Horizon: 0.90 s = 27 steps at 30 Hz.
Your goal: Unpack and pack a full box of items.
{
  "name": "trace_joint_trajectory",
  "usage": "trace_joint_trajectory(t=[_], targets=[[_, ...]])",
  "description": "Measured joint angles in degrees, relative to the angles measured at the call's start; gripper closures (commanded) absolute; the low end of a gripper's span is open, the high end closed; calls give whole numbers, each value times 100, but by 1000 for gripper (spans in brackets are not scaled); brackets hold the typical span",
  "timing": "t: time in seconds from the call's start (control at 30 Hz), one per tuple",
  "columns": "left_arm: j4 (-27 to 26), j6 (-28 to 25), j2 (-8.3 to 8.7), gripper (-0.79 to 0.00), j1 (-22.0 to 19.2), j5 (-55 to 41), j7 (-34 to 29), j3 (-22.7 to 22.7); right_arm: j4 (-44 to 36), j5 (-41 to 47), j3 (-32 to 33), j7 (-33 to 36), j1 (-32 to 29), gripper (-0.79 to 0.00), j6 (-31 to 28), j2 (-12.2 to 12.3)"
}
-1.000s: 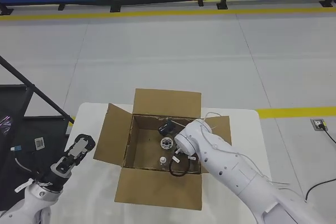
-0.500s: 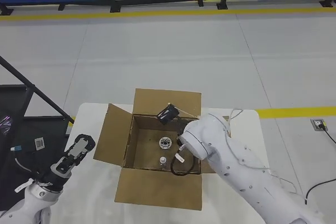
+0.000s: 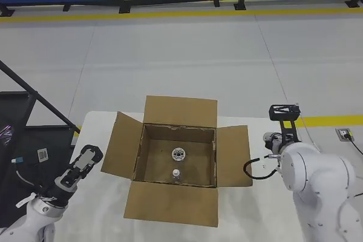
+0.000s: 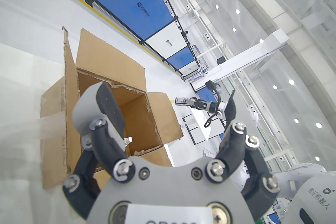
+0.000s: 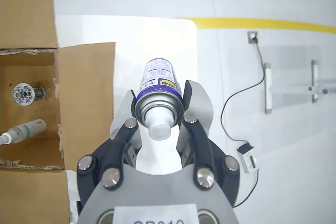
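The left gripper (image 4: pixel 166 95) tilts upward — fingers (image 4: pixel 107 101) spread wide. The right gripper (image 5: pixel 159 92), out to the right side, grips a spray can (image 5: pixel 158 72) between its fingers.

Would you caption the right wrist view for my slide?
Right gripper holding a spray can beside the open cardboard box.

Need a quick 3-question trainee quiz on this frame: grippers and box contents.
1. What does the right gripper hold?
A) a spray can
B) a roll of tape
C) a cup
2. True or false: the left gripper is shut.
3. Fill in: inside the cardboard box lie ___ items.

Key
1. A
2. False. It is open and holds nothing.
3. Two: a small bottle and a round spool.
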Motion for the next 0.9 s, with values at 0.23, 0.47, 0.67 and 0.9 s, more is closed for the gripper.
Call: trace_joint_trajectory(t=[0.23,0.47,0.67,0.9], targets=[[0,0,0,-785,0,0,0,0,1648,855,280,-415,234,0,-376,-9],[0,0,0,-785,0,0,0,0,2849,704,199,-743,565,0,-350,-15],[0,0,0,-785,0,0,0,0,3346,849,231,-921,651,0,-387,-18],[0,0,0,-785,0,0,0,0,3701,1073,293,-1132,642,-182,-446,-13]])
